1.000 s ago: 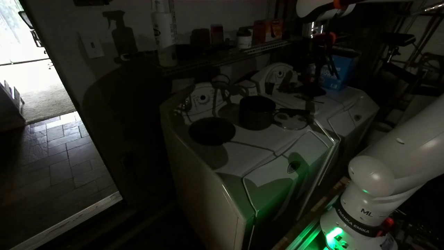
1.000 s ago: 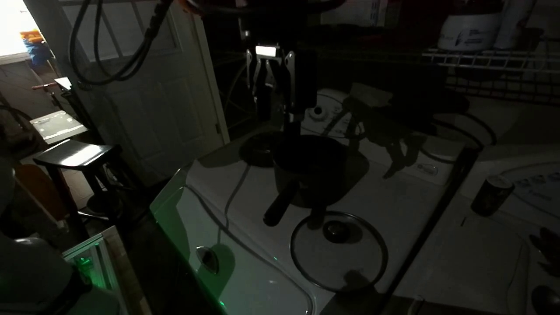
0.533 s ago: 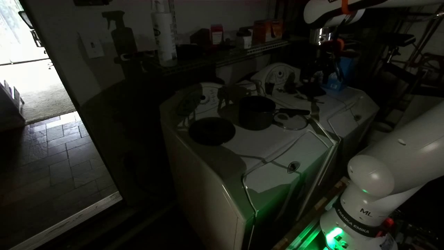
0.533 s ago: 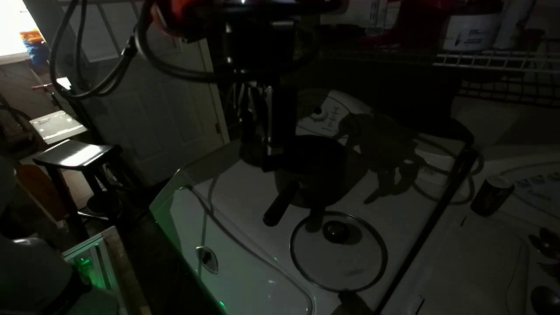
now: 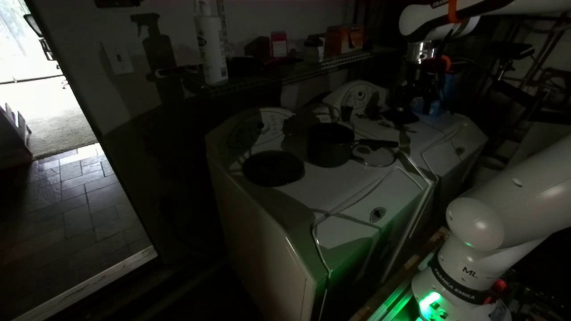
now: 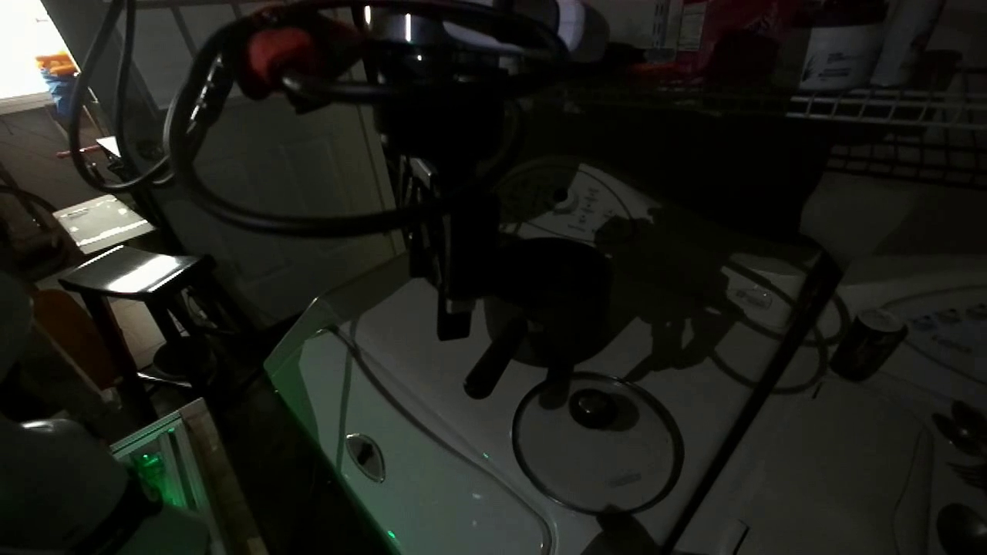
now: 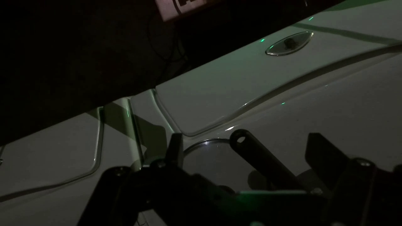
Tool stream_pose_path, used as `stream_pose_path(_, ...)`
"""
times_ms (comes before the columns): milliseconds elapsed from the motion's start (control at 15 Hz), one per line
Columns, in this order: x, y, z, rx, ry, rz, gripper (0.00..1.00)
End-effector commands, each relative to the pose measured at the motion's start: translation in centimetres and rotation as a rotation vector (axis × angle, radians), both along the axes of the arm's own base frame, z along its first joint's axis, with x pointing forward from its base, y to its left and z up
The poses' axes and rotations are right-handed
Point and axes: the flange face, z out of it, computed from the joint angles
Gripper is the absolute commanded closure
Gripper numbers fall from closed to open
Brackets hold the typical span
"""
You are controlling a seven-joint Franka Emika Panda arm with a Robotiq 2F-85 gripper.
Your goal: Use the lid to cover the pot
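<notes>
- Although much of it lies in shade, a white machine (image 5: 330, 187) takes up the middle of an exterior view, with a second machine (image 5: 441, 151) at its two o'clock.
- The robot arm (image 5: 513, 200) stands toward four o'clock in an exterior view.
- The gripper (image 7: 244, 142) has its jaws spread wide in the wrist view; in an exterior view it hangs at about nine o'clock of the pot (image 6: 549, 331), and whether they touch I cannot tell.
- That dark, straight-sided pot stands upright, its handle (image 6: 497, 361) pointing to seven o'clock in an exterior view.
- A dark dish (image 5: 273, 168), flatter and wider, sits at the pot's eight o'clock in an exterior view.
- The clear lid (image 6: 597, 455) lies flat, just beside the pot, at its five o'clock in an exterior view.
- A dark can (image 6: 867, 347) is on the second machine.
</notes>
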Motion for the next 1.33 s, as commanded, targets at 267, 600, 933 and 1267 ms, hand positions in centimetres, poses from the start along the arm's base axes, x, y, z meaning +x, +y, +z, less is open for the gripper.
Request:
stream_pose_path(267,1.0,-1.2,-3.1,-0.087,-0.103,-0.063,0.00)
stream_pose_path(600,0.6,-2.8,-6.5,-0.090,-0.120,-0.188,0.00)
stream_pose_path(933,1.3,-4.4,-9.3,-0.112,-0.100,-0.250,0.00)
stream_pose_path(1267,2.7,-4.8,-12.5,-0.110,-0.077,-0.263,0.00)
